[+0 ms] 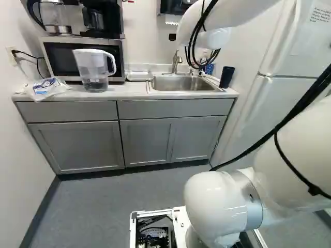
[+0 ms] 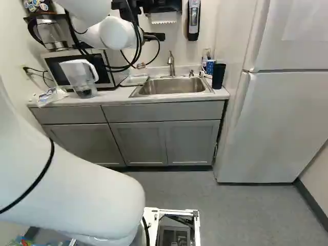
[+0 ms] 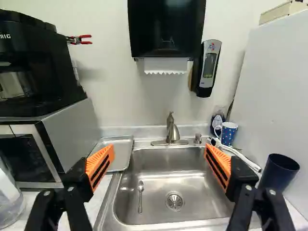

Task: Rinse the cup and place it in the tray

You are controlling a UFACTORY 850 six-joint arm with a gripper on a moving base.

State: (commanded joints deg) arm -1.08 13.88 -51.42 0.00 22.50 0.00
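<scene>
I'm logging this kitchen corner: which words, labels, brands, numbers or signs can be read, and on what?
No text reads whole.
Coffee maker: brand lettering, cut off by the view's edge.
Fridge notice: too small and blurred.
Soap dispenser: coloured mark, too small.
Towel dispenser: mark, too faint.
Plastic packet: blue print, blurred.
Small dark container: pale label, blurred.
</scene>
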